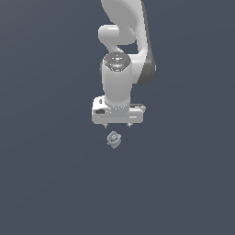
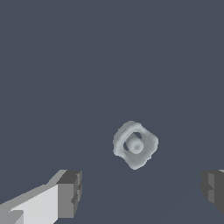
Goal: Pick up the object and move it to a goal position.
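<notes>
Your gripper (image 1: pixel 117 125) hangs with its jaws spread wide and nothing between them, while the small grey-blue object (image 1: pixel 114 139) lies on the dark floor (image 1: pixel 46 183) close by, not touching either fingertip (image 2: pixel 70 192).

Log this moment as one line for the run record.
phase: approach | gripper: open, empty | small pale grey-blue roundish piece with ring face: on dark floor, ungrasped, not between the fingers | goal: not visible
</notes>
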### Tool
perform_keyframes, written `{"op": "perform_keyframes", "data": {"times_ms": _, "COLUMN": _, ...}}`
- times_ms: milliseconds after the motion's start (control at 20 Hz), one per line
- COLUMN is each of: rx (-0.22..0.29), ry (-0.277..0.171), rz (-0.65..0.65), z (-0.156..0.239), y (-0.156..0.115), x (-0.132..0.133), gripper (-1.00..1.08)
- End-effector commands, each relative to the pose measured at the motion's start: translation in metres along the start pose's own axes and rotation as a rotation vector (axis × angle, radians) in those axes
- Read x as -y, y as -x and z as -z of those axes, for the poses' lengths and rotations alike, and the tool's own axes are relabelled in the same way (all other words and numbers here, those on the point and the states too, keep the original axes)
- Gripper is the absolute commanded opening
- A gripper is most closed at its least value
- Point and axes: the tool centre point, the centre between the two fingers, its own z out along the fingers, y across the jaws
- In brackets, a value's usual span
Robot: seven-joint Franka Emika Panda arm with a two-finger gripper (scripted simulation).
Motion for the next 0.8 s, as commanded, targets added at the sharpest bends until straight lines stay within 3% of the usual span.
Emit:
{"op": "perform_keyframes", "data": {"times_ms": 0, "rx": 0.000, "ry": 0.000, "rz": 0.000, "z": 0.000, "y": 0.000, "x": 0.000, "gripper": 1.00}}
{"op": "perform_keyframes", "data": {"times_ms": 750, "rx": -0.012, "ry": -0.022, "rz": 0.010, "z": 0.010, "y": -0.005, "x": 0.003, "gripper": 1.00}}
